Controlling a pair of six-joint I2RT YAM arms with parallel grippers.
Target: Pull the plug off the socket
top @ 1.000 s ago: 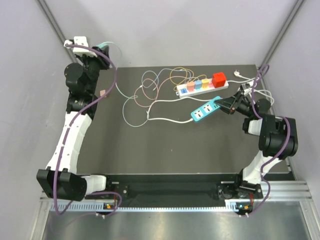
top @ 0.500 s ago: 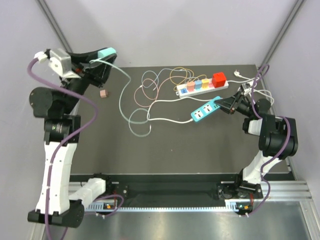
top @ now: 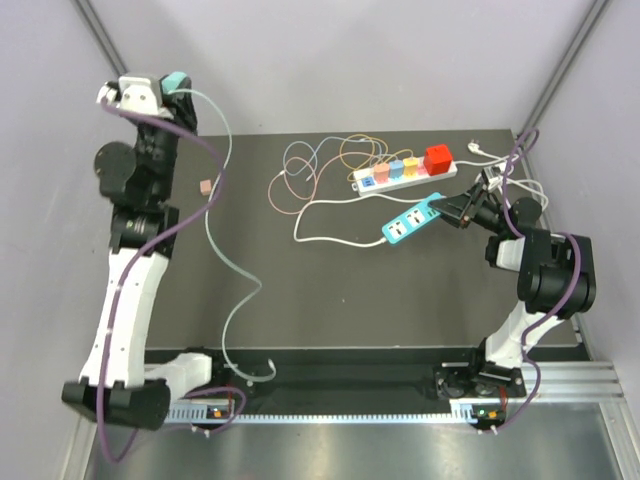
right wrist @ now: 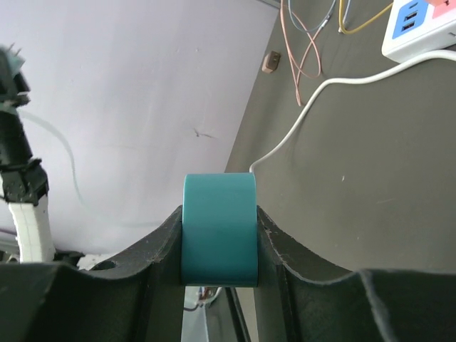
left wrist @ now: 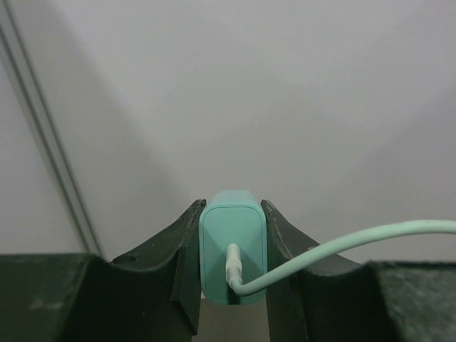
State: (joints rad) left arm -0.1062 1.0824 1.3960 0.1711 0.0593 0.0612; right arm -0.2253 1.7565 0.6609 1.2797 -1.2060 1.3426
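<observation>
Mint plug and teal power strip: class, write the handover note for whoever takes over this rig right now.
Grippers: left gripper is shut on the mint plug, raised beyond the far left corner of the table, with its cable trailing. The right gripper is shut on one end of the teal power strip, at the table's right side.
Done: the plug is out of the strip and far from it.
Left: probably only setting the plug down and releasing both.

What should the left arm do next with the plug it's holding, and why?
Probably lower the left tool to rest the teal plug on the table. The plug is gripped high in the air, clear of the blue power strip that the right tool holds.
</observation>
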